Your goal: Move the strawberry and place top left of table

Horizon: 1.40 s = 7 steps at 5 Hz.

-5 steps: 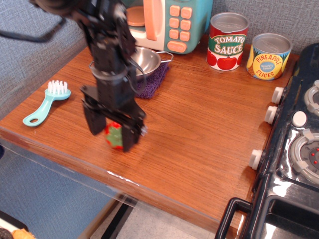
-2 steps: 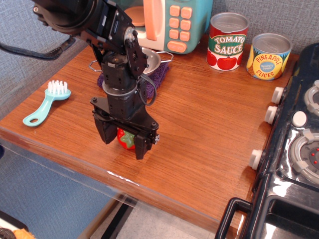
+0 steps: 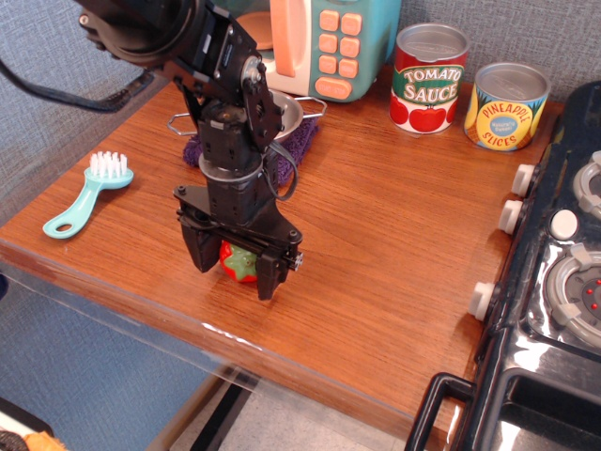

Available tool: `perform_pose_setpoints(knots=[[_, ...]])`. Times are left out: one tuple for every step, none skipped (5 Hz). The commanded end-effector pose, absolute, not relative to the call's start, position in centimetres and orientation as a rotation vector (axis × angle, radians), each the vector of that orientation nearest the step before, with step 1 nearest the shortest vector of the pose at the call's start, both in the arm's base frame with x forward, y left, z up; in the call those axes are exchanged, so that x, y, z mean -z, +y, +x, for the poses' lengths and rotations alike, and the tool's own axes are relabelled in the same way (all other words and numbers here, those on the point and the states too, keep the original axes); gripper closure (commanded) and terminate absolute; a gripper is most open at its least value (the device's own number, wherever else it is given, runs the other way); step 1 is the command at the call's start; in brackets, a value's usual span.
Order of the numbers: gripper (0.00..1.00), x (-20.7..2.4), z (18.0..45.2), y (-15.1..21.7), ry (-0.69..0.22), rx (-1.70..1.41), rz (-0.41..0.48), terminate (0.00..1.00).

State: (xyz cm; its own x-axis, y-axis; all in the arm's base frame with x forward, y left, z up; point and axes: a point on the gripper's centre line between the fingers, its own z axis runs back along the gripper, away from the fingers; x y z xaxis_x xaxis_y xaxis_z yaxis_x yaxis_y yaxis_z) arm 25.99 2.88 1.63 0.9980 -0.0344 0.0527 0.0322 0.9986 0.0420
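Note:
The strawberry [image 3: 240, 264], small, glossy red with a green leaf cap, sits low at the front left part of the brown wooden table [image 3: 376, 216], near its front edge. My gripper [image 3: 235, 267] points down over it. One black finger is on each side, and the jaws hold the fruit between them. The finger [image 3: 200, 252] on the right hides part of the fruit. I cannot tell if the strawberry touches the tabletop.
A teal brush [image 3: 89, 193] lies at the left edge. A steel bowl [image 3: 277, 115] on a purple cloth [image 3: 293, 150] is behind my arm. A toy microwave [image 3: 329, 42], a tomato sauce can [image 3: 429, 78] and a pineapple can [image 3: 507, 105] line the back. A black stove [image 3: 554, 282] fills the right.
My gripper has shifted to the right and slightly toward the front edge, and the strawberry has moved with it between the fingers. The arm now leans more. Nothing else moved.

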Motion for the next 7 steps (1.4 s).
perform_pose_setpoints(knots=[[0.00, -1.7, 27.4, 3.0, -0.072, 0.024, 0.072, 0.00], [1.00, -1.4, 27.7, 3.6, -0.082, -0.016, 0.070, 0.00], [1.00, -1.7, 28.0, 3.9, -0.082, -0.015, 0.058, 0.00], [1.00, -3.0, 28.7, 3.7, -0.112, 0.003, 0.044, 0.00], [1.00, -4.5, 30.0, 3.3, -0.138, 0.001, 0.023, 0.00], [1.00, -6.5, 31.8, 6.3, -0.183, -0.091, -0.009, 0.00], [1.00, -8.8, 34.4, 10.7, -0.236, -0.202, -0.010, 0.00]])
